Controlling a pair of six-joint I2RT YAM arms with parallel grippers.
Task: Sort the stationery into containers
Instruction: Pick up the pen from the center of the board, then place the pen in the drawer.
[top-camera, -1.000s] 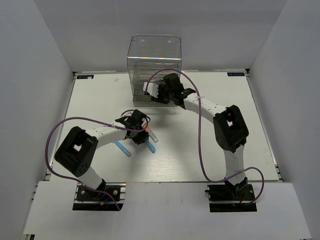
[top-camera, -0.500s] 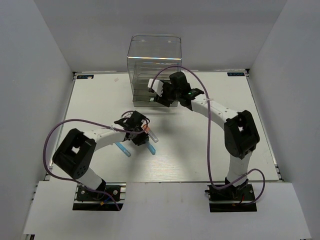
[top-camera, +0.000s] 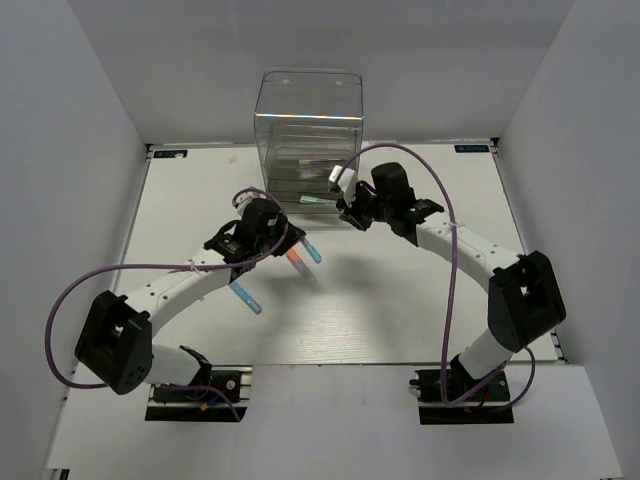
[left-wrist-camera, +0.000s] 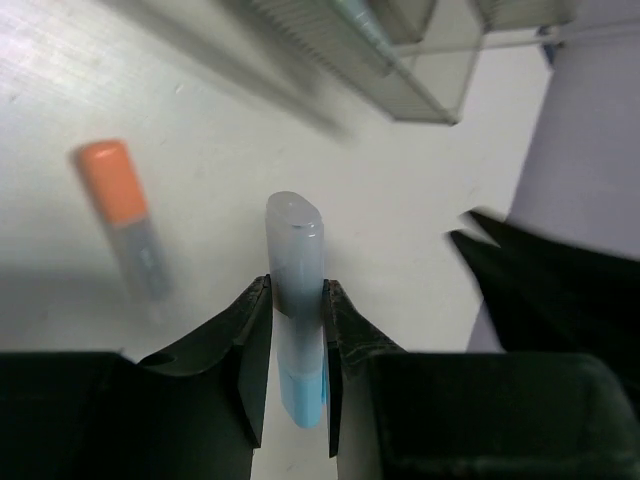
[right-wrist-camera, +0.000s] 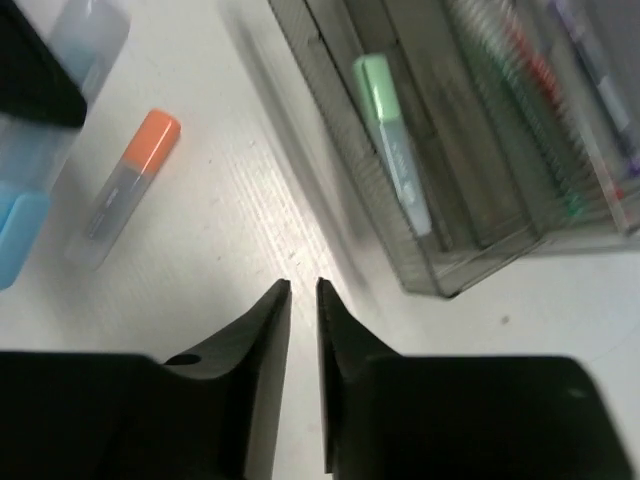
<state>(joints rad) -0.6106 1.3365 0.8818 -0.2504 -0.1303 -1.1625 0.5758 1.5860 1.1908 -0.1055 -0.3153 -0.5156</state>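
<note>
The clear drawer cabinet (top-camera: 308, 120) stands at the back of the table. Its lowest drawer (right-wrist-camera: 470, 255) sticks out and holds a mint-green marker (right-wrist-camera: 393, 140); thin red, green and purple pens (right-wrist-camera: 560, 90) lie in the drawers above it. My left gripper (left-wrist-camera: 296, 285) is shut on a light-blue marker (left-wrist-camera: 296, 250) and holds it above the table in front of the cabinet. An orange marker (top-camera: 297, 261) lies on the table under it. A second light-blue marker (top-camera: 245, 297) lies nearer the arms. My right gripper (right-wrist-camera: 303, 285) is shut and empty, just in front of the drawer.
The white table top (top-camera: 420, 300) is walled by grey panels on three sides. Purple cables (top-camera: 455, 250) loop off both arms. My two grippers are close together in front of the cabinet.
My left arm has stretched toward the cabinet, carrying the light-blue marker up off the table. My right gripper has drawn back to the right, away from the cabinet front.
</note>
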